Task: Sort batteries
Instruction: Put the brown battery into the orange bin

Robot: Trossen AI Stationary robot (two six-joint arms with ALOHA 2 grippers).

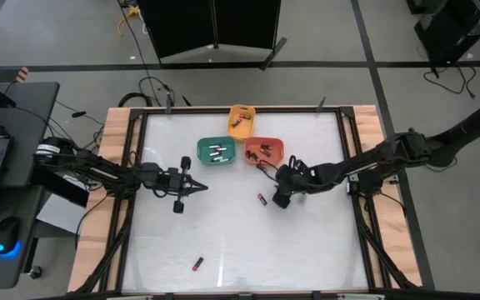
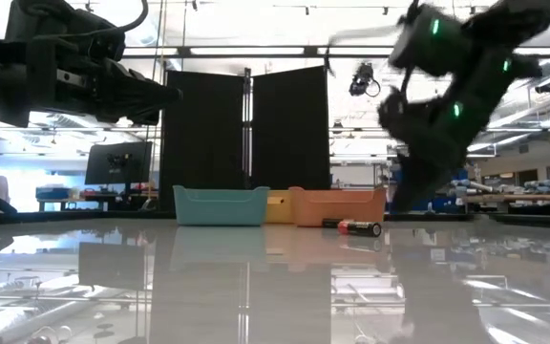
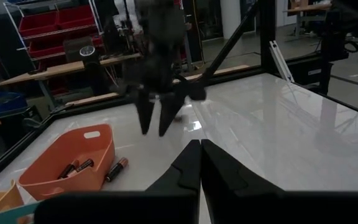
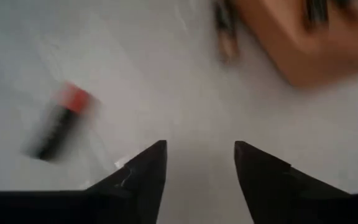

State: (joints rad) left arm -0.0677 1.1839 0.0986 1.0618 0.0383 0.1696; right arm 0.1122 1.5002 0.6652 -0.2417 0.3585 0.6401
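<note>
A black battery with a red end lies on its side on the white table, a little to the side of my right gripper, which hovers open and slanted down with nothing between its fingers. From above, that battery lies just left of the gripper. A second battery lies on the table against the orange bin, which holds several batteries. A third one lies near the front edge. My left gripper waits shut and level at centre left, holding nothing.
A green bin with several batteries and a yellow bin stand beside the orange one at the back centre. A black frame on wooden boards rims the table. Bare white table lies between the arms and toward the near edge.
</note>
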